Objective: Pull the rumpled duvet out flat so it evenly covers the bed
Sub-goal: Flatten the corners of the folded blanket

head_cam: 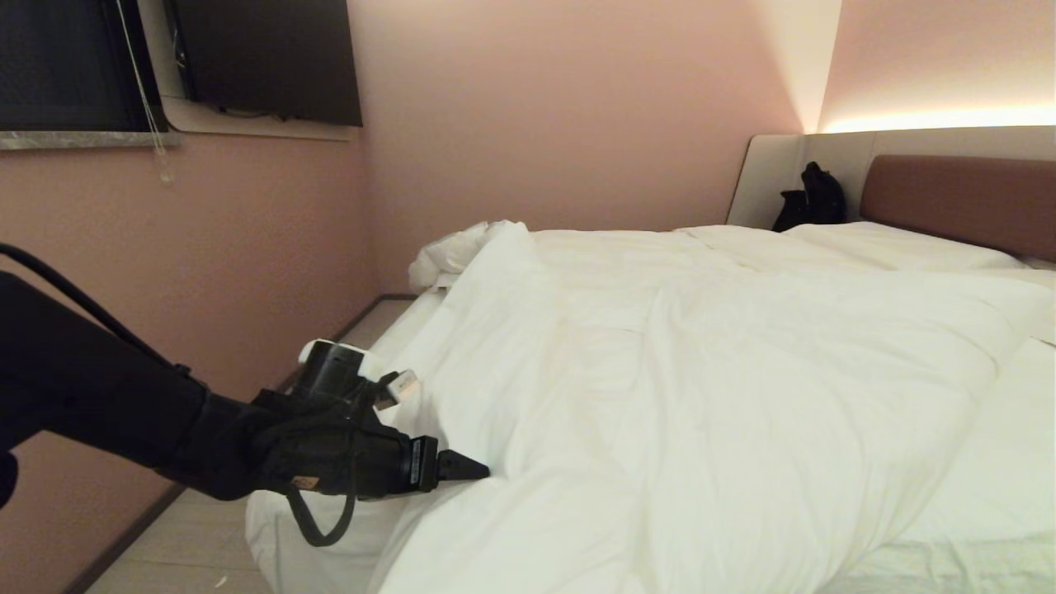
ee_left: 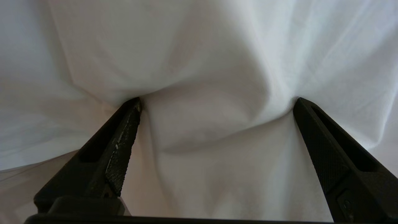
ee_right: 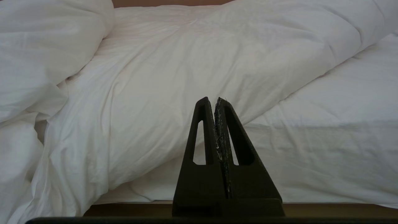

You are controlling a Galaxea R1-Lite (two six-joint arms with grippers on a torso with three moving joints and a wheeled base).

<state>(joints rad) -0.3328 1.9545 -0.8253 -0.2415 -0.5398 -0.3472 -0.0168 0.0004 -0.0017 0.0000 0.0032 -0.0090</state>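
Note:
The white puffy duvet (head_cam: 701,363) lies rumpled and slanted across the bed (head_cam: 1023,478), bunched at the far left corner. Bare sheet shows on the right side. My left gripper (head_cam: 483,472) reaches in from the left and presses into the duvet's near-left edge. In the left wrist view it (ee_left: 217,100) stands open, both fingertips (ee_left: 136,104) dug into the fabric, a soft fold of duvet (ee_left: 205,118) bulging between them. My right gripper (ee_right: 214,100) is shut and empty, held off the bed's side, facing the duvet (ee_right: 186,71) and the mattress (ee_right: 326,140); it does not show in the head view.
A pink wall (head_cam: 206,272) runs close along the bed's left side with a narrow strip of floor (head_cam: 181,544) between. The brownish-red headboard (head_cam: 965,198) is at far right, a black bag (head_cam: 813,198) beside it. A pillow (head_cam: 899,243) lies near the headboard.

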